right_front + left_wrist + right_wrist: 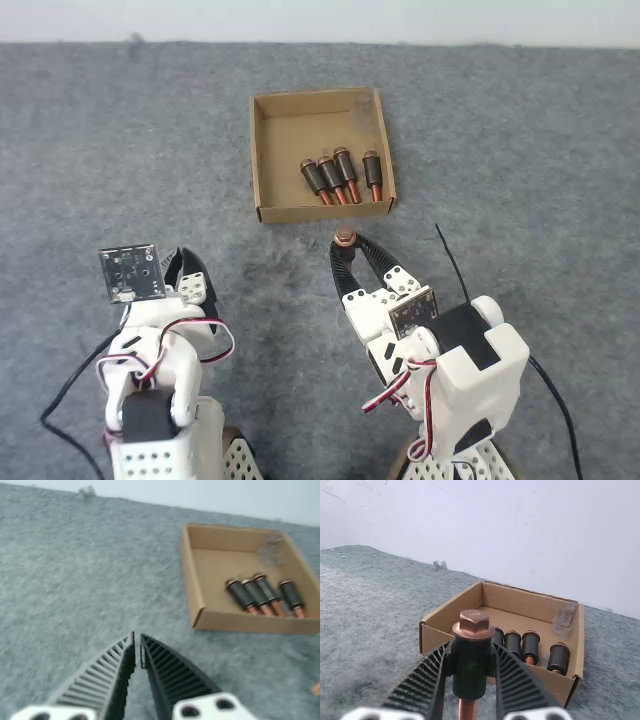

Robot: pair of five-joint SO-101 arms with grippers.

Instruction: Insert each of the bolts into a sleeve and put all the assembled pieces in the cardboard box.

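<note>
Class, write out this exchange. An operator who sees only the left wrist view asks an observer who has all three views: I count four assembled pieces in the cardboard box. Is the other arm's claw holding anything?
Observer: Yes. The right claw is shut on a black sleeve with a copper bolt through it.
Operator: How is it held?
Observer: Upright, with the hexagonal bolt head on top and the threaded end below the claw.
Operator: Where is it relative to the box?
Observer: In the high view it sits just outside the open brown cardboard box, by the wall facing the arms, not yet over it.
</note>
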